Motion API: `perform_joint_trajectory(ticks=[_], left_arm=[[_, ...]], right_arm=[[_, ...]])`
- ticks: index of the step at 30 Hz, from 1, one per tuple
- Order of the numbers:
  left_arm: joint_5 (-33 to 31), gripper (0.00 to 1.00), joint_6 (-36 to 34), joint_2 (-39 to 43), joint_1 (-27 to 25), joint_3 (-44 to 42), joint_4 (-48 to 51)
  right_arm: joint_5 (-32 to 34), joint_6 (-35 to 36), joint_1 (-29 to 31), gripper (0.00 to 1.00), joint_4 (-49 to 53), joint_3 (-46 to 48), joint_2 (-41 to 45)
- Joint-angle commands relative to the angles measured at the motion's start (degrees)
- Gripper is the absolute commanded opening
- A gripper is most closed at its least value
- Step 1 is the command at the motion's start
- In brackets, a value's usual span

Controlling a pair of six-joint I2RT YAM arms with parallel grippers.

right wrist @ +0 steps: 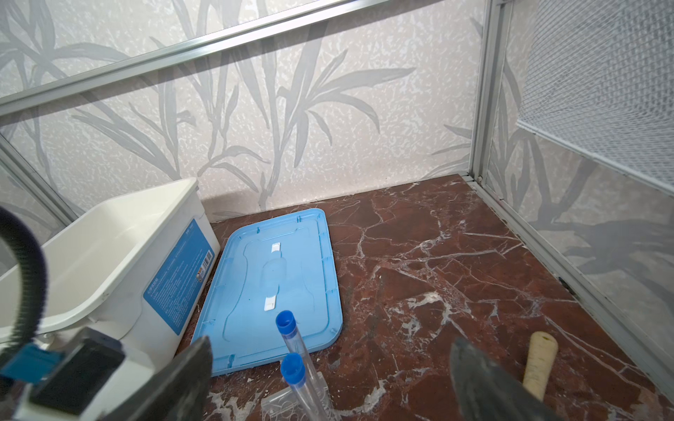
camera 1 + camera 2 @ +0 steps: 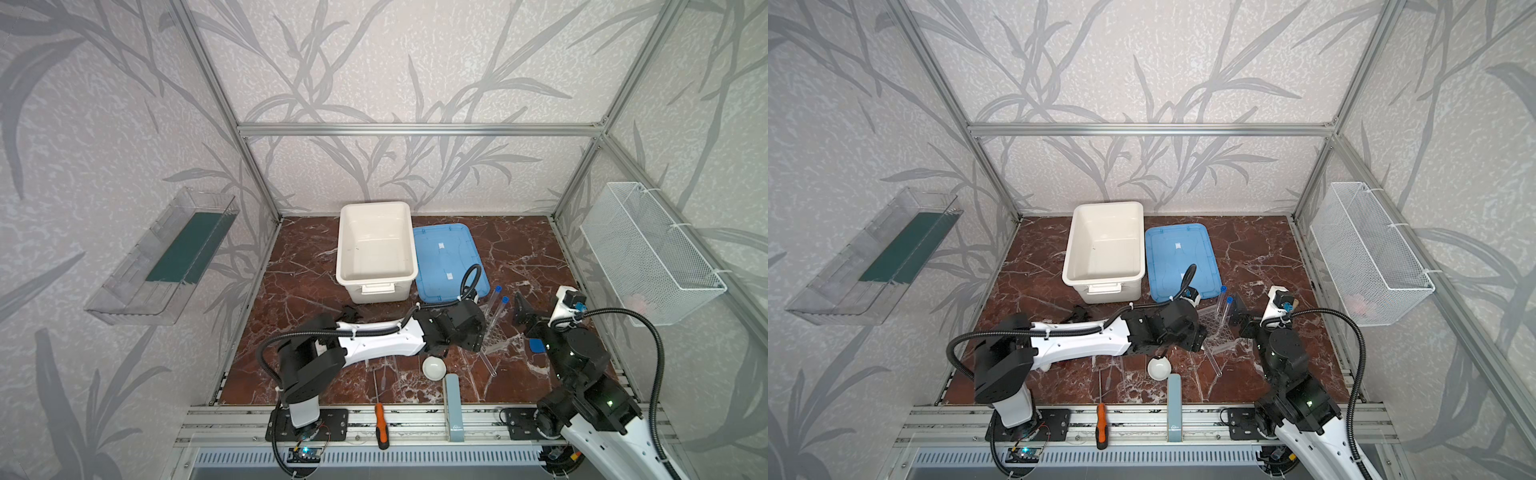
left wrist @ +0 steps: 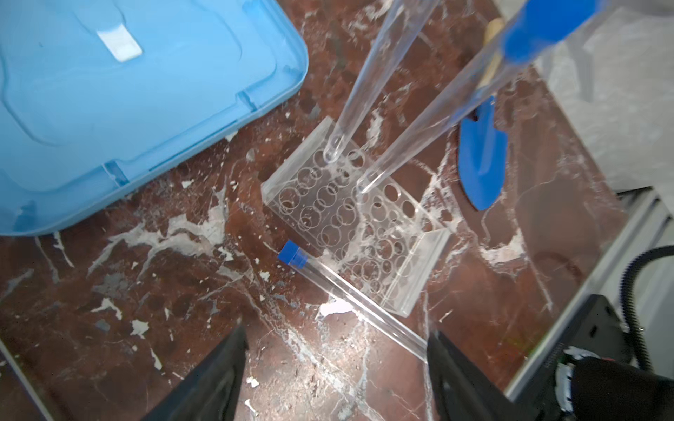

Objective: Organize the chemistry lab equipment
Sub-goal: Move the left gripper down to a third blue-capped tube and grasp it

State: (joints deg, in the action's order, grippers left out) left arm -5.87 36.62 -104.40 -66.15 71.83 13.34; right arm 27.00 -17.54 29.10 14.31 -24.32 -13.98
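Note:
A clear holed tube rack (image 3: 364, 233) stands on the marble right of centre, also in a top view (image 2: 496, 332). Two clear blue-capped tubes (image 1: 285, 322) (image 1: 293, 368) stand leaning in it. A third blue-capped tube (image 3: 350, 295) lies flat beside the rack, its uncapped end close to one finger of my left gripper (image 3: 337, 333). That gripper is open above the marble and holds nothing. My right gripper (image 1: 332, 350) is open to the right of the standing tubes, apart from both. A small white round dish (image 2: 434, 368) sits near the front. Thin clear droppers (image 2: 386, 372) lie left of it.
A white tub (image 2: 376, 291) and a blue lid (image 2: 444, 257) sit at the back. A blue scoop with a pale handle (image 3: 481, 156) lies right of the rack. An orange-handled screwdriver (image 2: 381, 424) and a grey box (image 2: 452, 407) are at the front rail. A wire basket (image 2: 648, 253) hangs on the right wall.

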Motion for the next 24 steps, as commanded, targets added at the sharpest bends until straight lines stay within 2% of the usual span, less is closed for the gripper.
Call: perform_joint_trajectory(ticks=[1, 10, 16, 18, 24], left_arm=[[-0.5, 0.7, 0.8, -3.4, 0.3, 5.0, 7.9], [-0.4, 0.57, 0.1, -10.6, 0.4, 11.9, 11.3], [0.0, 0.54, 0.2, -13.0, 0.5, 14.0, 12.5], [-0.2, 0.49, 0.2, -13.7, 0.6, 14.4, 12.8], [-0.2, 0.49, 0.0, -15.4, 0.8, 15.7, 13.2]], right_arm=[[2.6, 0.5, 0.0, 1.0, 5.1, -1.7, 1.3], [3.1, 1.1, 0.1, 0.99, 7.2, -1.8, 4.6], [3.1, 1.2, 0.1, 0.99, 7.3, -1.7, 4.9], [3.1, 1.3, 0.0, 0.99, 7.2, -1.7, 4.8], [3.2, 1.5, 0.0, 0.99, 7.1, -1.6, 4.9]])
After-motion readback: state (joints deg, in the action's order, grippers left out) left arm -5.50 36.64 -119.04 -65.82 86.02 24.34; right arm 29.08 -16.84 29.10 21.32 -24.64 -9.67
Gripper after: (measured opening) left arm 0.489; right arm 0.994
